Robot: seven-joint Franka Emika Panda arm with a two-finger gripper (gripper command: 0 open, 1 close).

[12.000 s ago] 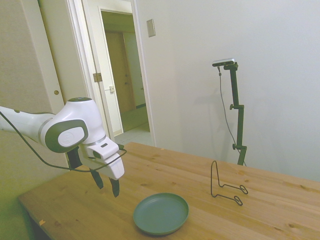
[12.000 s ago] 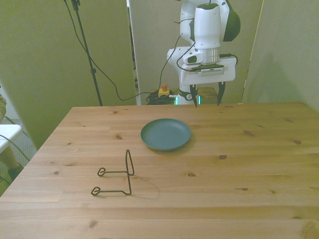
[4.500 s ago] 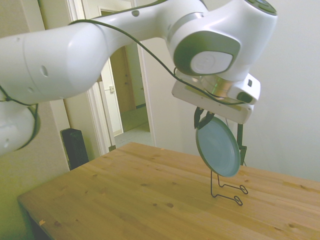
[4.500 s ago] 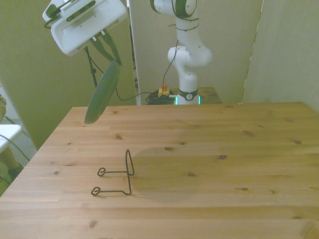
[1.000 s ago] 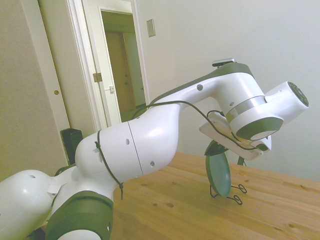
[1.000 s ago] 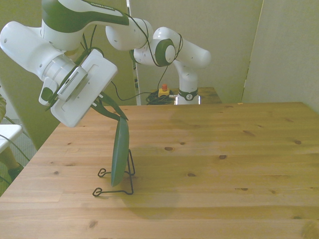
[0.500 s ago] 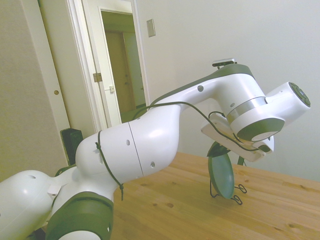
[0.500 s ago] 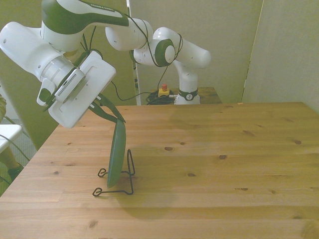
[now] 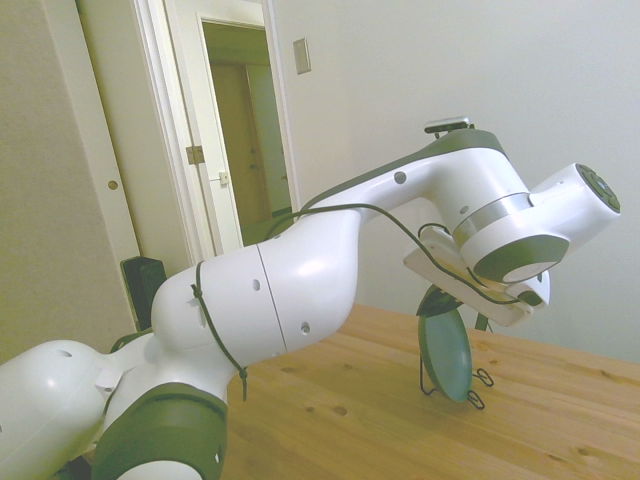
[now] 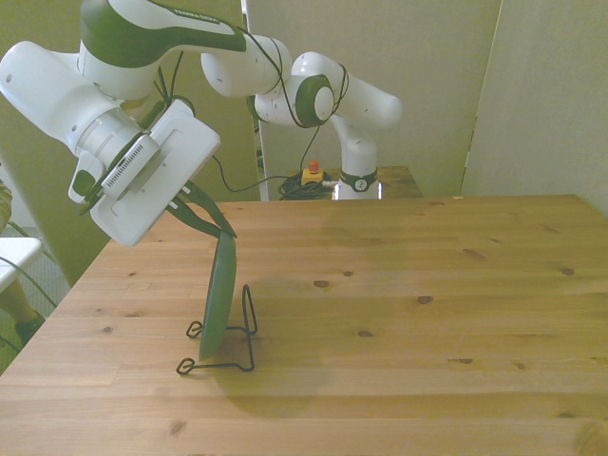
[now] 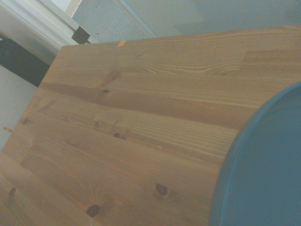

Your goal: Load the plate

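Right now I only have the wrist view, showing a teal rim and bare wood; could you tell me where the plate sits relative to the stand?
Observer: The plate stands on edge, its lower rim down between the feet of the black wire stand.
Operator: Thank you. Are the fingers holding it?
Observer: Yes, the gripper is closed on its top rim.
Operator: Is it upright?
Observer: Nearly; its top leans slightly toward the front view's right.

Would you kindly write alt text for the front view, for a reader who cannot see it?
A white robot arm's gripper holds a green plate on edge by its top rim, the lower edge resting in a thin black wire stand on a wooden table, toward the front view's left.
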